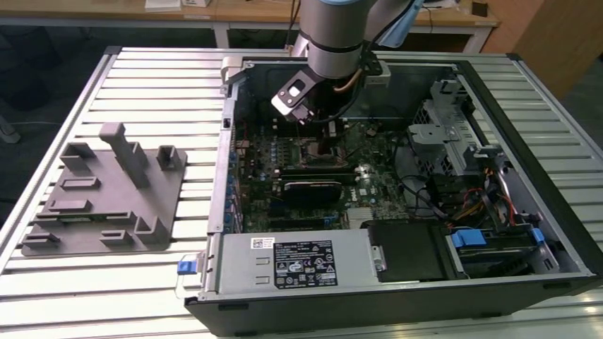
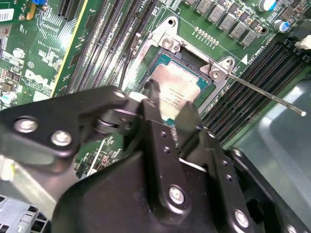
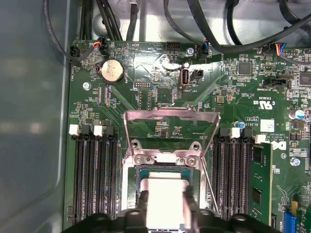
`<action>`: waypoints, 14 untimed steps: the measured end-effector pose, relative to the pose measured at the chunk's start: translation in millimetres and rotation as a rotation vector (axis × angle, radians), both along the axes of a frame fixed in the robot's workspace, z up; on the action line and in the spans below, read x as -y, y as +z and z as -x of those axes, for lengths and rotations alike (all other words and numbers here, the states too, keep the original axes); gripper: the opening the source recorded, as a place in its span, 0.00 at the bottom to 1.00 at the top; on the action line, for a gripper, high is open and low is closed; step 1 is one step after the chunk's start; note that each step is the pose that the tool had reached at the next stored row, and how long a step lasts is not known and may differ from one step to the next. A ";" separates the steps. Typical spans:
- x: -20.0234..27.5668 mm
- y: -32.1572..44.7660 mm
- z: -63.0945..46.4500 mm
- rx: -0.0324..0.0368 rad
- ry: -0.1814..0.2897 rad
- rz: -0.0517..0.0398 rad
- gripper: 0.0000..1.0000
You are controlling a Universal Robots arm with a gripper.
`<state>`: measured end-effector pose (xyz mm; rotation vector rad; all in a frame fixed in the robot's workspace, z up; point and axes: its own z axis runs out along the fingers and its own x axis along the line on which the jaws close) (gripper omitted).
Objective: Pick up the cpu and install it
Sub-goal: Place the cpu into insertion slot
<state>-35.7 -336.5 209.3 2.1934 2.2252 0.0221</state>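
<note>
1. In the exterior view, a black label (image 1: 303,263) with white print and small symbols lies on the power supply (image 1: 354,244). Its print is too small to read.
2. Just beside it, a small white sticker (image 1: 261,243) bears dark print that is also unreadable.
3. In the second wrist view, the cpu (image 2: 177,92) carries faint lines of lettering on its metal top.
4. In both wrist views, the circuit board (image 3: 146,92) (image 2: 43,53) bears white lettering beside its connectors and a maker's logo.

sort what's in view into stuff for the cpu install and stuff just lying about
For the job: cpu; pincer at the cpu; socket; its raised load plate; lever.

Lying about: grey tray on the table; coin cell; power supply.
</note>
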 end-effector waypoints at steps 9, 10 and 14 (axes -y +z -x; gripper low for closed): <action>0.0 0.8 0.0 0.0000 0.000 0.0000 0.11; 0.0 0.9 0.0 0.0000 0.000 0.0000 0.11; 0.0 0.5 0.0 0.0015 0.000 -0.0002 0.11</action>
